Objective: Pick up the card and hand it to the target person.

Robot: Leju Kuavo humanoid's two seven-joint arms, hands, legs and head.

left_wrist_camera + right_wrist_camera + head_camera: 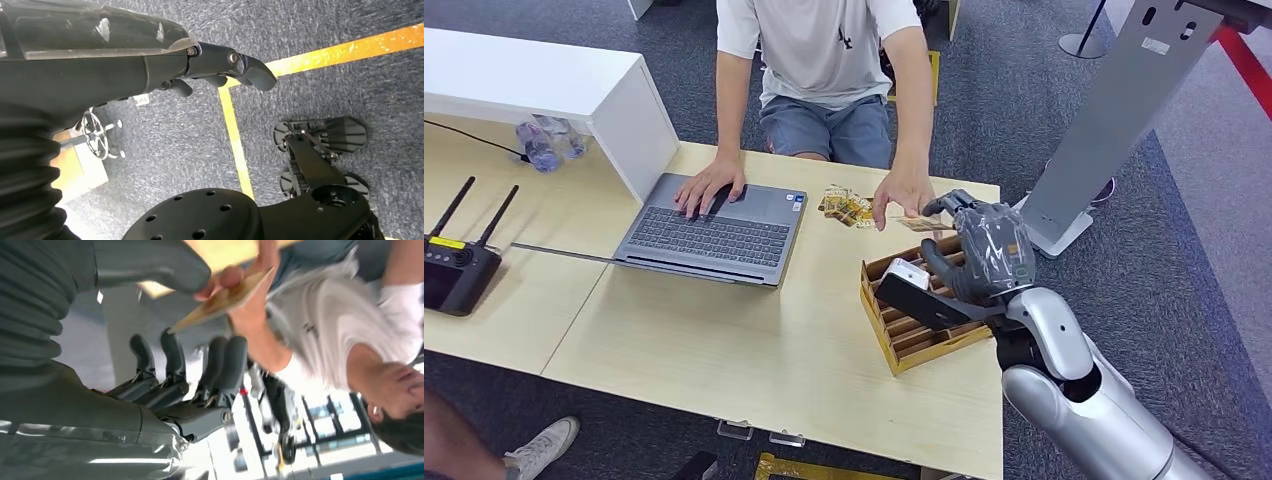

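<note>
Right hand (984, 250) raised over desk (754, 350), thumb and fingers (172, 352) open around card (225, 297); person's hand (904, 195) is taking far end. Advice: keeping hand steady, fingers open while person takes card. Left hand (220, 62) hanging, fingers curled on nothing

A thin, flat card (921, 224) with a tan, patterned face is held off the table, roughly level, just beyond the far end of the slotted wooden tray (879, 310). One end is pinched by the person's hand (902, 196). The other end lies at the fingertips of the right hand (984, 250); that hand does not grip it. In the right wrist view the card (225, 299) is seen edge-on and tilted.
</note>
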